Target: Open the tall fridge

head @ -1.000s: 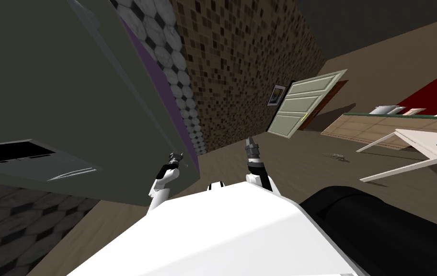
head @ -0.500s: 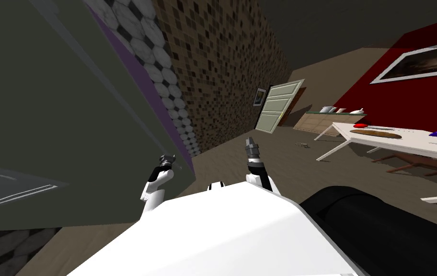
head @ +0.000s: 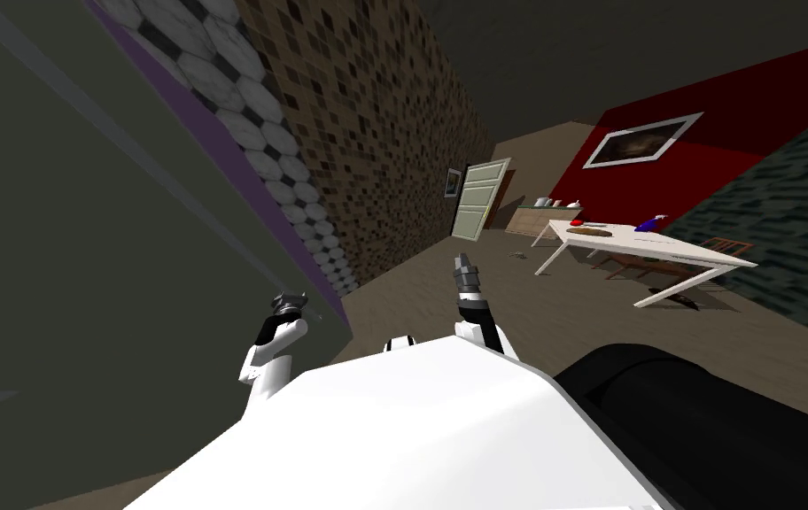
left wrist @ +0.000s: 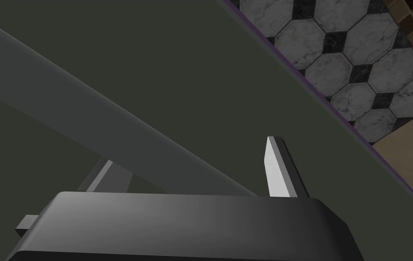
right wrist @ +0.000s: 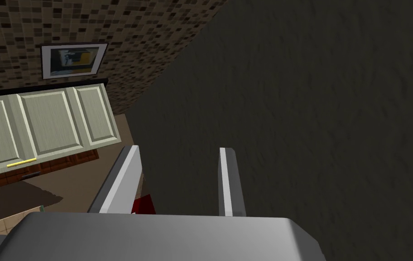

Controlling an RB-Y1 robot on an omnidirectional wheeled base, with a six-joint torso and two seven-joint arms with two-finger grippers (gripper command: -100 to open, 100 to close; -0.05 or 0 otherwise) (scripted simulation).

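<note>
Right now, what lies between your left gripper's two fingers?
The fridge door's long grey handle bar runs between the left gripper's open fingers, which straddle it; the left wrist view shows this.

Tall fridge (head: 83,266), flat dark olive-grey front, upright, standing close on the left, long grey bar handle (left wrist: 88,118) running the length of its front, thin purple strip (head: 234,177) along its far edge, door not visibly ajar.

just a white table (head: 670,251) with some red thing (head: 577,221) at its far corner, a blue one (head: 649,226) by the far edge, pale green door (head: 479,198) beyond
</note>
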